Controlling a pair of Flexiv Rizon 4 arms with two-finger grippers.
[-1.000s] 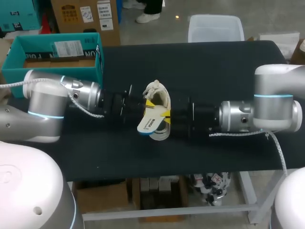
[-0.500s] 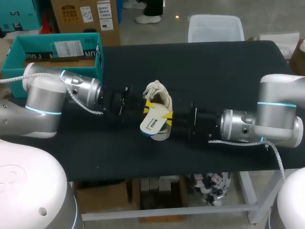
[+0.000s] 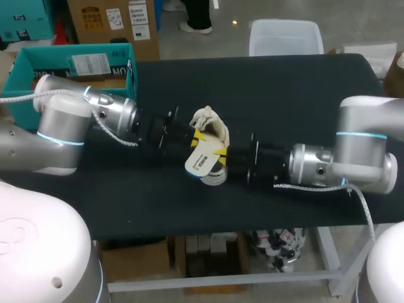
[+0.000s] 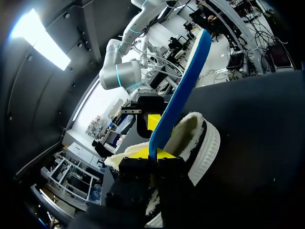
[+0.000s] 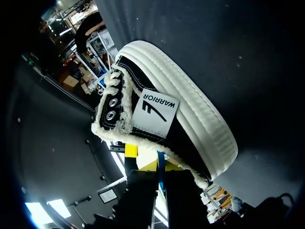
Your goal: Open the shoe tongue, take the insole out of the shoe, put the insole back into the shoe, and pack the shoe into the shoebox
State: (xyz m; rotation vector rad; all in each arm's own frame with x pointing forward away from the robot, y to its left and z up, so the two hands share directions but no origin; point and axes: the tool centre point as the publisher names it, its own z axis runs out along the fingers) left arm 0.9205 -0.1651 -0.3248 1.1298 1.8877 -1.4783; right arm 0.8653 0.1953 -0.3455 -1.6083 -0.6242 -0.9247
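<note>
**Two arms meet at one insole in the middle of the desk**

Both arms reach in over the black desk (image 3: 297, 88) and meet near its middle. The left arm comes from the left side and the right arm from the right side.

The shoe is a black cloth shoe with a thick white rubber sole and fluffy cream lining (image 3: 212, 124). It sits at the middle of the desk, between the two arms. In the right wrist view it is upright, with the white sole next to the desk top. I cannot tell if it touches the desk.

The flat insole, white on top with a bright blue edge (image 3: 199, 161), is partly out of the shoe. It sticks out from the shoe's side toward the near edge of the desk.

The left gripper (image 3: 198, 137) is right beside the fluffy rim of the shoe. In the left wrist view its jaws are narrow, and the blue edge of the insole runs up from between the yellow tips, pinched on both sides.

The right gripper (image 3: 218, 153) is just beside the left one, at the same end of the insole. In the right wrist view its jaws are narrow too, with the blue edge squeezed between them.

The open teal cardboard shoebox (image 3: 131, 74) stands at the far left corner of the desk, well apart from the shoe.
</note>
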